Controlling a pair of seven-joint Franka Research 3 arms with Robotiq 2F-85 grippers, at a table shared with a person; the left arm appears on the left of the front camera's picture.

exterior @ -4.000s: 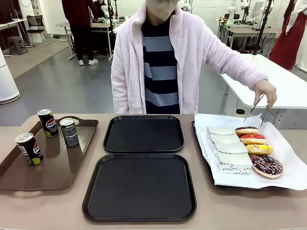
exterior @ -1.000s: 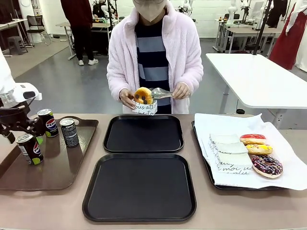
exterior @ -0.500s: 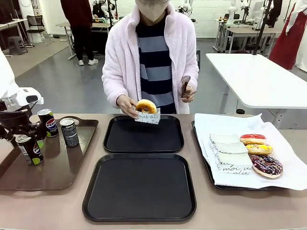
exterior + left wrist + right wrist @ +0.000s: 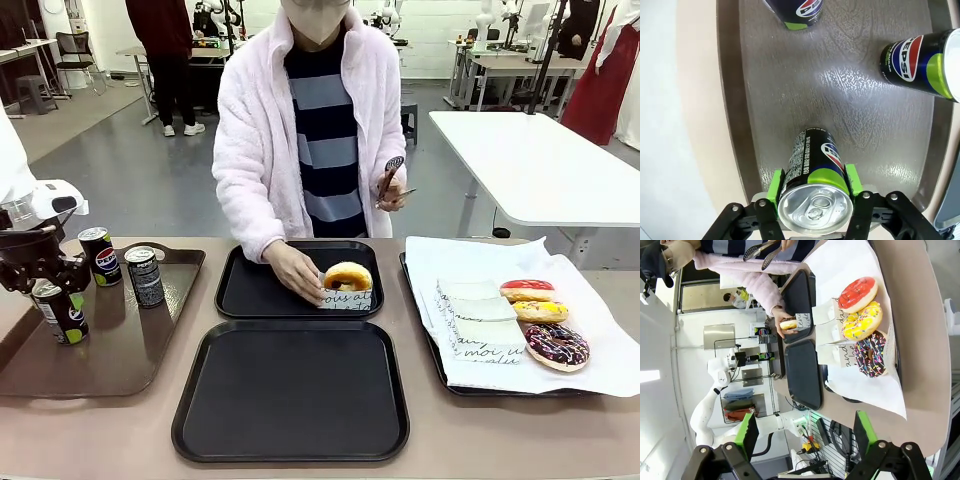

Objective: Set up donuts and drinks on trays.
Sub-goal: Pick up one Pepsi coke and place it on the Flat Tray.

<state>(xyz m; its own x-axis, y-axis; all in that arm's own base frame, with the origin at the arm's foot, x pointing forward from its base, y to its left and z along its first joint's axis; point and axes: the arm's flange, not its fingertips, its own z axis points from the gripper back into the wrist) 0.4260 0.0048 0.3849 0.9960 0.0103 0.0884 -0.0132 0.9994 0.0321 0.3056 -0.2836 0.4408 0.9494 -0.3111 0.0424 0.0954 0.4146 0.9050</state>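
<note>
My left gripper (image 4: 52, 278) is shut on a black and green Pepsi can (image 4: 62, 311) that stands on the brown tray (image 4: 120, 350). In the left wrist view its green pads clamp the can (image 4: 814, 165) just under the silver top. Two more cans (image 4: 98, 256) (image 4: 146, 276) stand behind it. The person's hand sets a sleeved donut (image 4: 347, 282) on the far black tray (image 4: 260, 290). The near black tray (image 4: 290, 390) holds nothing. My right gripper (image 4: 807, 435) hangs open high above the table's end.
A paper-lined tray (image 4: 600, 340) at the right carries red (image 4: 527, 290), yellow (image 4: 540, 311) and chocolate-sprinkle (image 4: 556, 346) donuts beside spare white sleeves (image 4: 480, 315). The person's other hand holds tongs (image 4: 389, 176) upright above the table's far edge.
My left gripper has shut on the front can. The person has lowered the sleeved donut from waist height onto the far black tray and lifted the tongs aside.
</note>
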